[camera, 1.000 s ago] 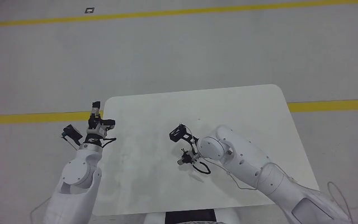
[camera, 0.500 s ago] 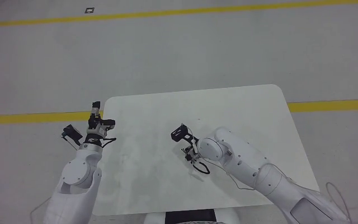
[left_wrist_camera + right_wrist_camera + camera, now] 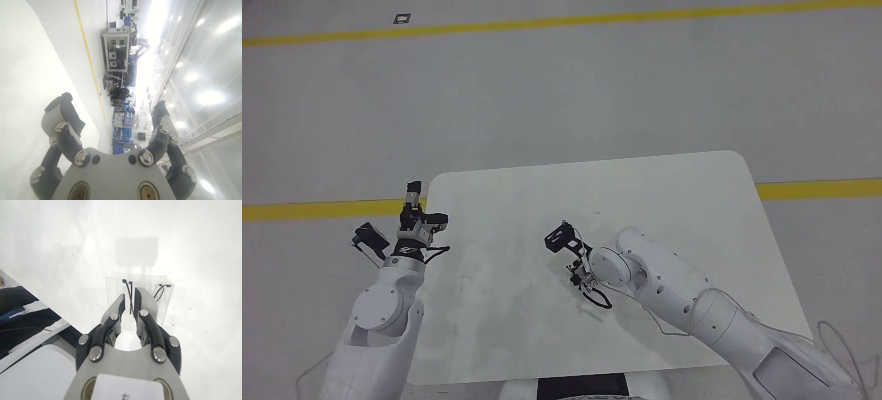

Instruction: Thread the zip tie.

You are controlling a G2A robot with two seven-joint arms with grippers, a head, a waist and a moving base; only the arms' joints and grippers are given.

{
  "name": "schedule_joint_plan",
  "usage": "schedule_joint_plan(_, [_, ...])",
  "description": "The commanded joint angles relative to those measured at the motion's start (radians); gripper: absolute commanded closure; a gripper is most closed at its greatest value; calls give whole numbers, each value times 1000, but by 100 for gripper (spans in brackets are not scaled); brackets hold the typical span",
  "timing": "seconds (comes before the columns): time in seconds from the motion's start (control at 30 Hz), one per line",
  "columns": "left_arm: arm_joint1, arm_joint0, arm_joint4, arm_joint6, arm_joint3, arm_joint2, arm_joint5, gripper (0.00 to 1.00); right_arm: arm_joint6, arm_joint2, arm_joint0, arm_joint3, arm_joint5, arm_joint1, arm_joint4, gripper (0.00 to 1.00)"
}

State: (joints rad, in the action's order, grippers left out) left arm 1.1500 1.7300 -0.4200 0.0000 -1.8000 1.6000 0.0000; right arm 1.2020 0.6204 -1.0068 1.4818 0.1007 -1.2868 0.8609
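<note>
The left pincer (image 3: 414,196) hangs just off the left edge of the white tabletop (image 3: 692,190). Its two dark-tipped fingers are spread wide with nothing between them, and its wrist view looks past them along the tabletop's rim into the room.

Further right, near the middle of the tabletop, the right pincer (image 3: 130,298) points down into a clear box (image 3: 112,289) that stands on the surface. Its ribbed fingers are a little apart (a narrow gap, not a grip as far as one can see). Two black zip ties (image 3: 129,293) lie crossed in that gap, their square heads out beyond the fingertips. The ties run close beside one pad; whether they touch it I cannot tell.

On the other side of that finger, in the same box and apart from the pincer, lies a second pair of ties (image 3: 160,289), curved, with heads toward the box's far wall.
</note>
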Motion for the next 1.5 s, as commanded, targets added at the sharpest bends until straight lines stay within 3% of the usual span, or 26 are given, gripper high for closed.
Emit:
schedule_joint_plan(0.0, [0, 0, 0, 0, 0, 0, 0, 0, -5, -3, 3, -6, 1, -3, 3, 89])
schedule_joint_plan(0.6, [0, 0, 0, 0, 0, 0, 0, 0, -11, -19, 20, -63, 4, -31, 1, 91])
schedule_joint_plan(0.73, [0, 0, 0, 0, 0, 0, 0, 0, -10, -20, 20, -71, 8, -36, 5, 100])
schedule_joint_plan(0.9, [0, 0, 0, 0, 0, 0, 0, 0, -7, -15, 16, -68, 18, -38, 11, 100])
schedule_joint_plan(1.2, [0, 0, 0, 0, 0, 0, 0, 0, 34, 52, -36, 52, 37, -13, 31, 100])
schedule_joint_plan(1.47, [0, 0, 0, 0, 0, 0, 0, 0, 11, 188, -134, 197, 3, 27, -31, 100])
